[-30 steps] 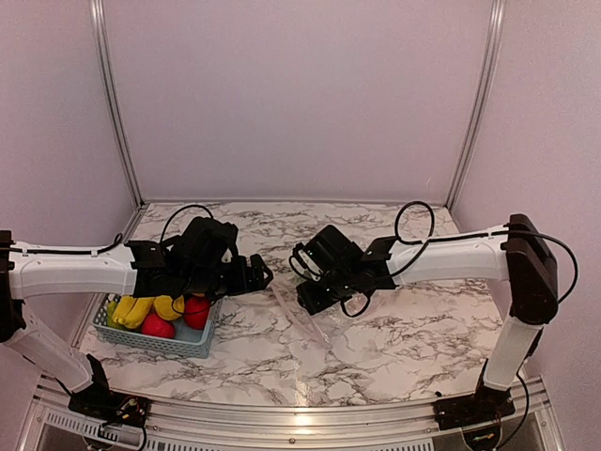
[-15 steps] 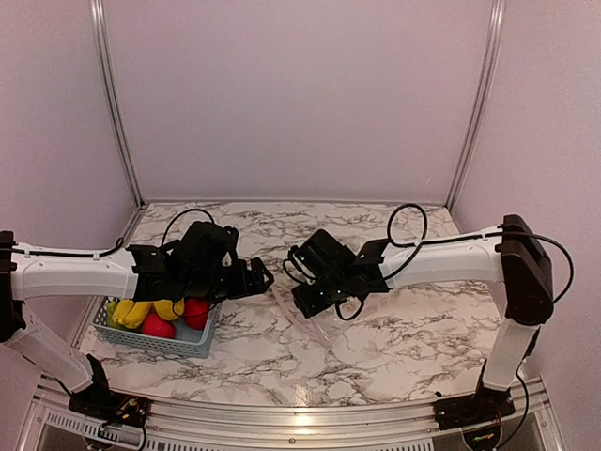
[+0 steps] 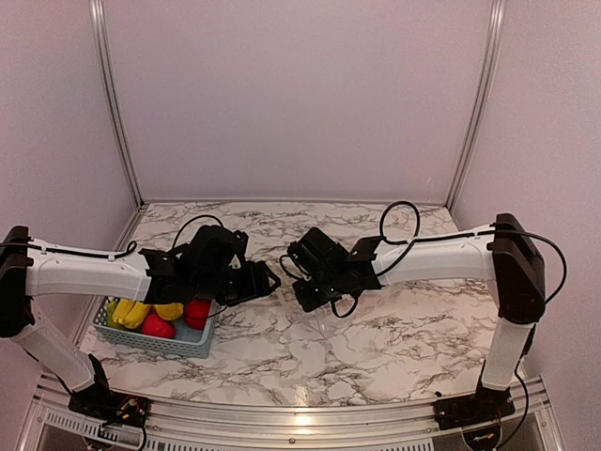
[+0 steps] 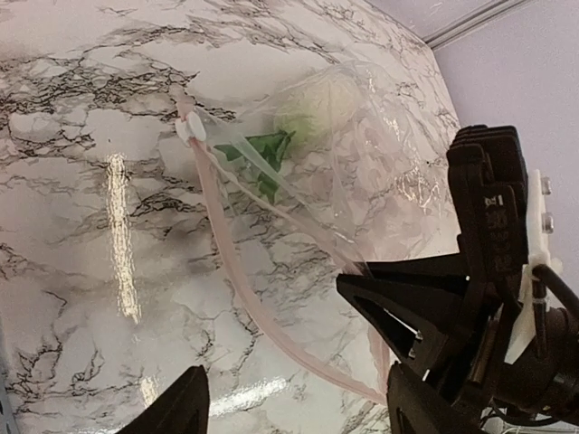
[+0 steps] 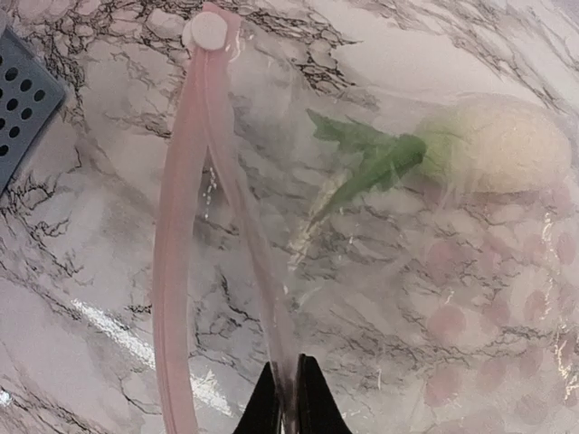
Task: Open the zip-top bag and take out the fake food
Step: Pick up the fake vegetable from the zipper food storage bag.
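- Between the fingertips of the right gripper, one lip of the zip-top bag is pinched. The jaws are together on its pink zip strip, and the toy vegetable, pale and round with green leaves, lies inside the bag, ahead and to the right of them.
- Just ahead of the left gripper, whose jaws stand apart, the other lip runs across the gap, apparently untouched.
- The step in hand looks like taking that free lip. The left fingers should close on the thick strip alone, not the slippery film or both layers, then draw away from the right gripper while it holds firm.
- Grabbing both lips would shut the mouth again, and a sharp tug could slip the strip out of the right pinch.
- Both wrist views show the white slider at the far end and the two lips parted.
- Only the left wrist view shows the right gripper's clamp from the side.
- Only the top view shows the basket with bananas and red apples beside the left gripper. The bag is almost invisible there.
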{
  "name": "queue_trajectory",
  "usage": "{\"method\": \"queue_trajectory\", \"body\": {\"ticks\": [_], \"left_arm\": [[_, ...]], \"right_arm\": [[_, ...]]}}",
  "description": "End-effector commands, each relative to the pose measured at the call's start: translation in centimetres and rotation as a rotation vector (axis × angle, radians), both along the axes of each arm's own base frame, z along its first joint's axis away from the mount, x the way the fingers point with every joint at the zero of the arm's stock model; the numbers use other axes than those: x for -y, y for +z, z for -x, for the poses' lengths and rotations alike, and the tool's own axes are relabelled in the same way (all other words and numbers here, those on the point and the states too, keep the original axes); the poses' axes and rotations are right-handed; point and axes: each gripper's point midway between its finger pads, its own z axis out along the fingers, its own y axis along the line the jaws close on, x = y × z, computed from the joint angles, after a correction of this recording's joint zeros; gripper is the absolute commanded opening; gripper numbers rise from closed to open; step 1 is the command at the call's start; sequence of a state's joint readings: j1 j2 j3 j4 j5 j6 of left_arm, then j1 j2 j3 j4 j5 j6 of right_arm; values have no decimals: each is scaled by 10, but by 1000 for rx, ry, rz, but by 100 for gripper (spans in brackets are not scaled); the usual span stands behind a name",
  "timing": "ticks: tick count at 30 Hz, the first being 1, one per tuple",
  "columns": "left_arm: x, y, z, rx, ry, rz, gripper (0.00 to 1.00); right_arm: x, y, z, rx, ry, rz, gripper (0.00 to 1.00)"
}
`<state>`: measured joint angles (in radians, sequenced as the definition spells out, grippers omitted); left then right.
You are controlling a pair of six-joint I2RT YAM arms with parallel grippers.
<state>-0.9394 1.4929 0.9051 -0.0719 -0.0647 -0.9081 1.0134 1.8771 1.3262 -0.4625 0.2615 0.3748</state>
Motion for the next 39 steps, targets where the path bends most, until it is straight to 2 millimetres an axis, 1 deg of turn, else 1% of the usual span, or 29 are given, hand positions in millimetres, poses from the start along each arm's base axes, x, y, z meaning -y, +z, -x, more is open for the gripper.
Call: {"method": "queue_trajectory", "body": {"ticks": [1,6,7,11,15,20,21,23,27,31,34,36,39], "left_arm": [[17,0,-5,-3,-18,64,65],[29,-2,-14,-9,-13,111,52],[34,-2,-13,-20,-25,129,49],[45,-8,-17,-49,-31,171,39],[55,-14,-21,-69,-40,214,36],[66,-16,-25,-87,-49,251,31],[67,-15,-24,-92,-54,254,29],[61,-15,-22,-96,-44,236,28],[41,-19,-16,-99,-5,196,27],[31,-10,-9,-92,-1,206,27],[32,-1,-10,-72,-8,214,27],[37,-3,-13,-74,-16,208,26],[53,-6,-19,-85,-39,231,24]], "right_arm": [[-11,33,-1,33,-10,-82,5],[-16,45,4,16,-7,-146,3],[-16,47,5,16,-9,-153,3],[-16,56,7,15,-16,-190,2],[-18,59,9,8,-11,-210,2],[-19,54,12,0,-9,-201,1],[-17,52,11,1,-13,-193,1],[-14,49,10,5,-24,-178,1],[-14,47,11,3,-25,-183,1],[-19,44,11,-6,-14,-187,1],[-23,47,11,-8,-8,-204,1],[-24,47,11,-11,-5,-206,1],[-24,47,12,-17,-8,-211,1]]}}
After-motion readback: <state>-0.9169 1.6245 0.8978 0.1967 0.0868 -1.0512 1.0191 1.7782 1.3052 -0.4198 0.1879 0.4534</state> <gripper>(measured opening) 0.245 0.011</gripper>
